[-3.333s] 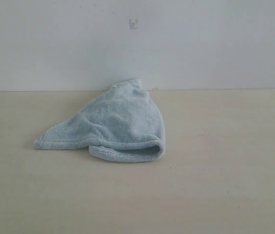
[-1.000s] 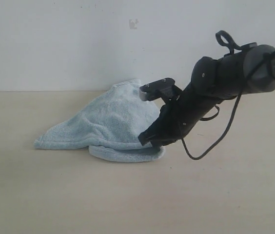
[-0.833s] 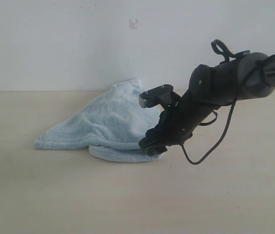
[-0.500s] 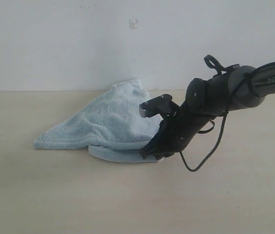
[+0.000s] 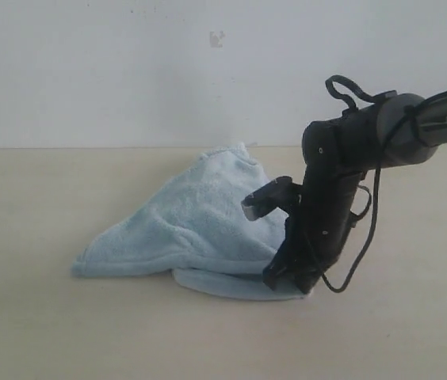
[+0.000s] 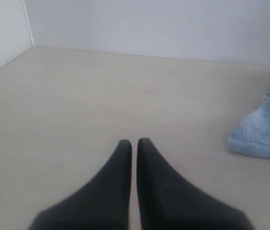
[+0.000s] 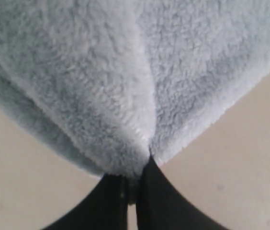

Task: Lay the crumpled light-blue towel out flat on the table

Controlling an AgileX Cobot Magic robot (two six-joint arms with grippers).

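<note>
Exterior view: one towel on one table, right jaws pinching it.

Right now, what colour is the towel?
Pale light blue towel, plain, no pattern; clearest in the right wrist view.

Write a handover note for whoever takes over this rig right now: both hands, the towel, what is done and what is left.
Right hand: shut on the towel, pinching its near right edge low by the table.
Left hand: shut, holding nothing, above the table and apart from the towel.
Towel: a folded, bunched heap near the middle of the table, with one corner pointing left.
Done: one grip taken on the edge.
Left: open the folded layers, probably with the left hand taking another corner, then lay the towel flat.
</note>
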